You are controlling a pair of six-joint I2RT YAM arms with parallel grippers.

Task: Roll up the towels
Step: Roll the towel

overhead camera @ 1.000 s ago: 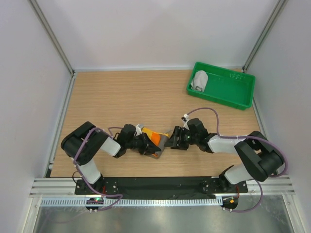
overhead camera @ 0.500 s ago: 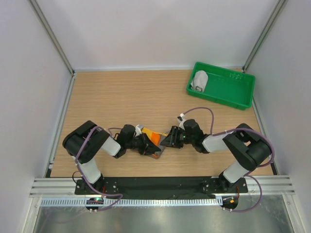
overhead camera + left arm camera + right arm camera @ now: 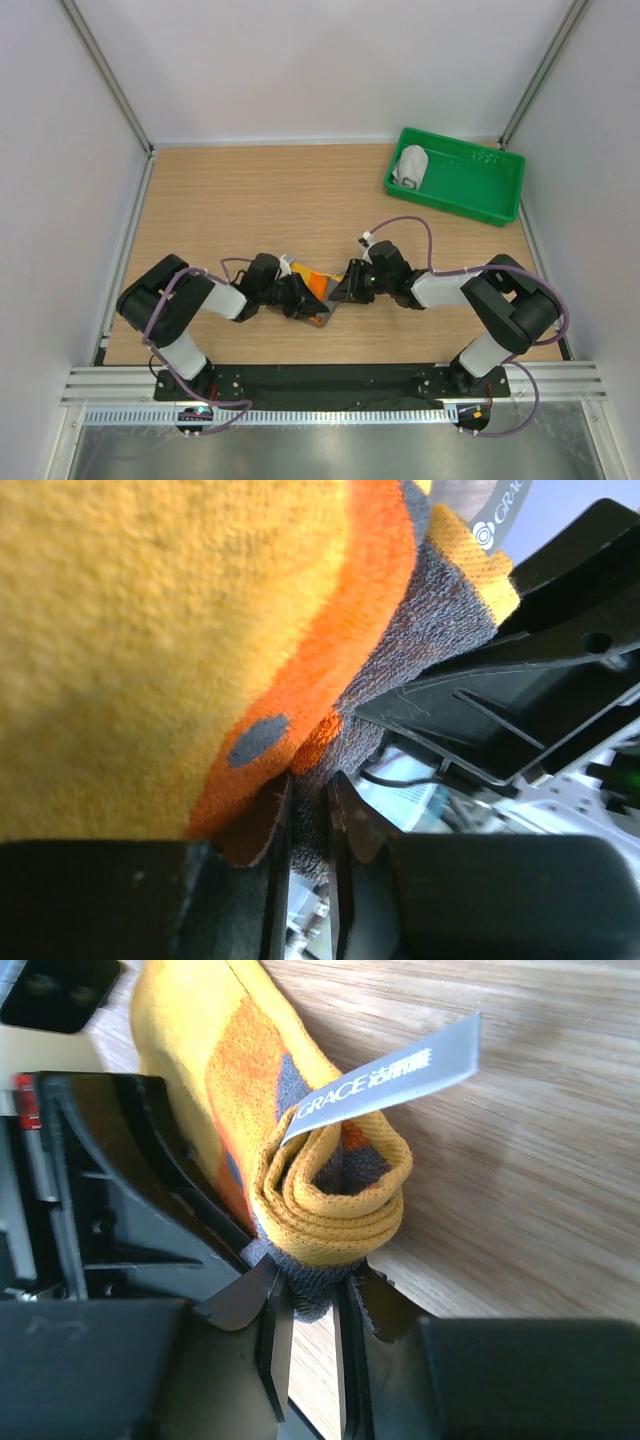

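Orange and yellow towel [image 3: 312, 288] sits on the wooden table [image 3: 250, 200], near the front edge and between the two arms. It is partly rolled: the right wrist view shows a tight coil at one end with a white label [image 3: 385, 1078] sticking out, and the rest looks loose, with the grey backing exposed. Left gripper [image 3: 305, 850] is pinched nearly closed on the towel's edge, with orange face and grey backing between the fingers. Right gripper [image 3: 305, 1310] is clamped on a fold of grey backing just under the coil, jaws almost together with cloth between them. Both arms are low, reaching in from opposite sides, grippers close together.

Grey towel [image 3: 410, 166] is in the left end of the green tray [image 3: 480, 190] at the far right corner. It looks bundled or rolled, standing up, but is too small to confirm.

Progress judgement: roughly past halfway. One towel seems done and put away. The second is mid-roll, held at both ends. What is left is to finish the roll, tidy the loose tail, then probably move it to the tray.
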